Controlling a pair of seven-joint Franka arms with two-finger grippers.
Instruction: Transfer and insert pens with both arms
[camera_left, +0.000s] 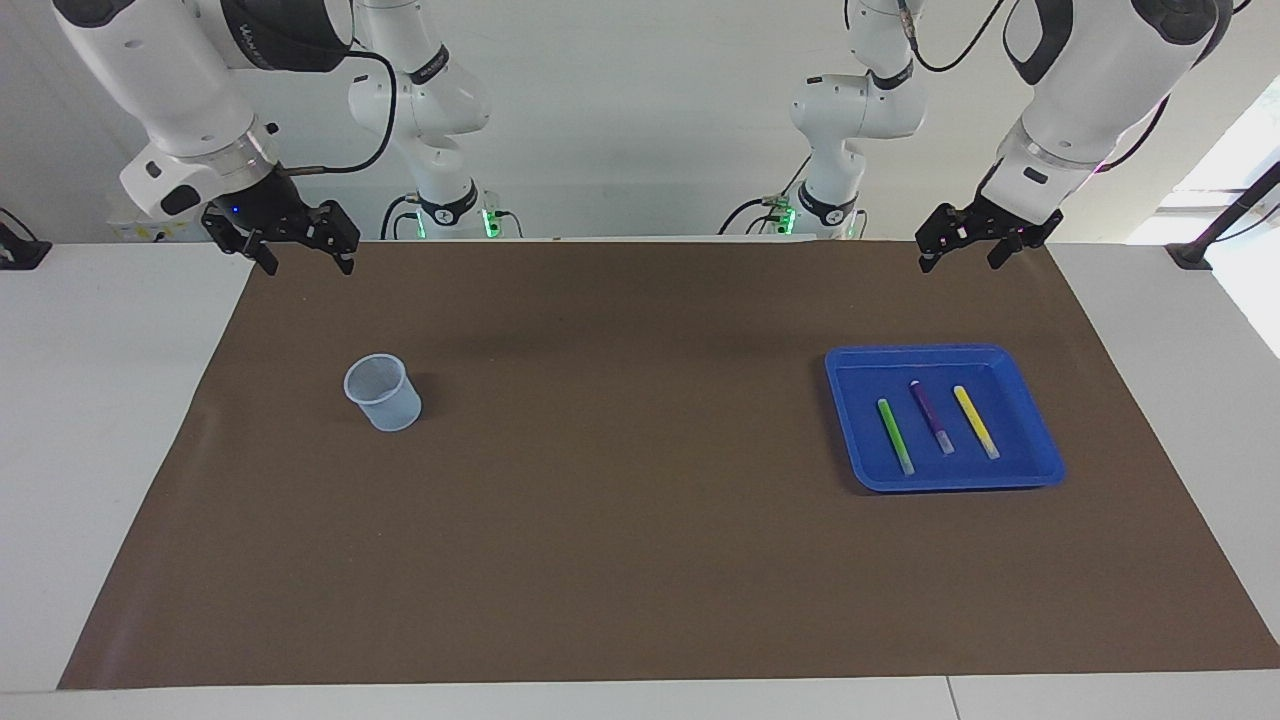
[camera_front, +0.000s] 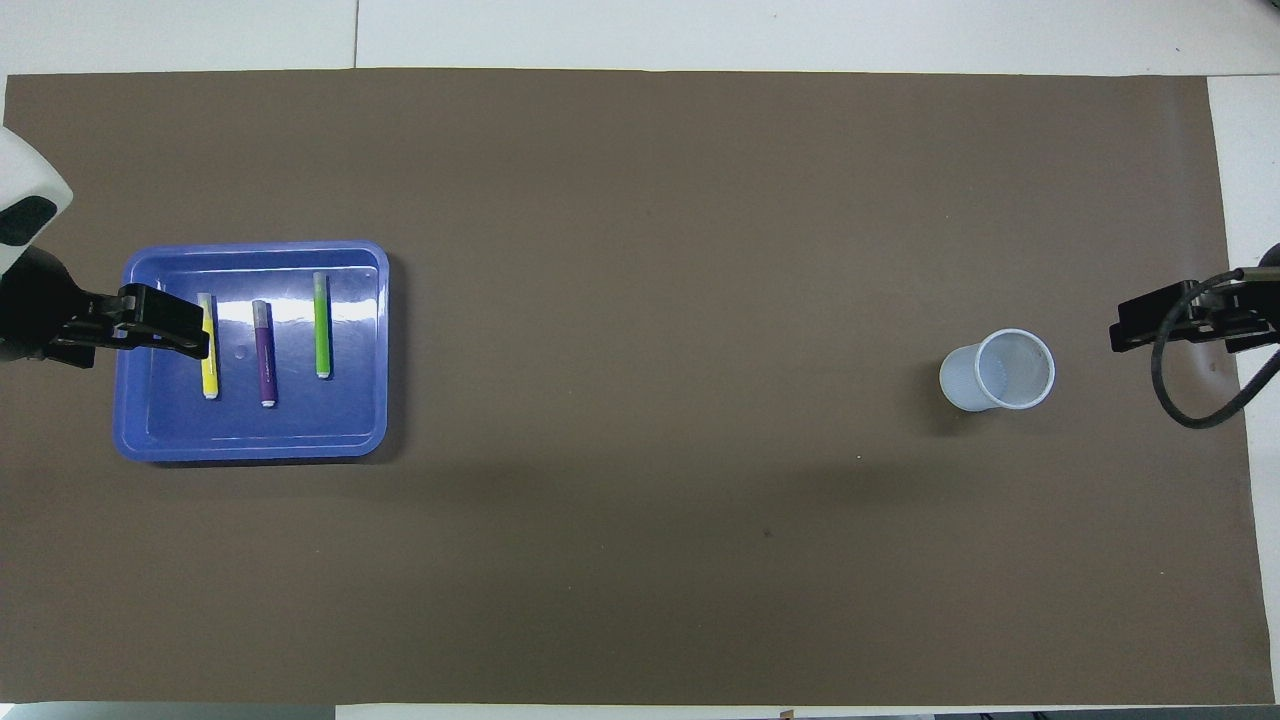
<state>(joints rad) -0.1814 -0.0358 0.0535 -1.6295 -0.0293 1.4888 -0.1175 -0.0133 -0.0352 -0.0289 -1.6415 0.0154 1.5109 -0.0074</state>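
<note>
A: Where do the pens lie?

B: All three are in the blue tray, at the left arm's end of the table: the green pen, the purple pen and the yellow pen. They lie side by side, apart from one another, none touching the tray's wall.

A: And their long axis?

B: Each runs roughly from the tray's robot-side edge toward its edge farthest from the robots, the pale cap ends pointing away from the robots.

A: Which arm is nearer?

B: The left gripper, clearly. It hangs in the air high above the tray, fingers spread, holding nothing. From above it covers part of the yellow pen, but the facing view shows it raised well clear. I judge the yellow pen the likeliest first pick, gripped across its width.

A: The right gripper?

B: It waits far from the tray, spread and empty, up over the mat near the mesh cup.
</note>
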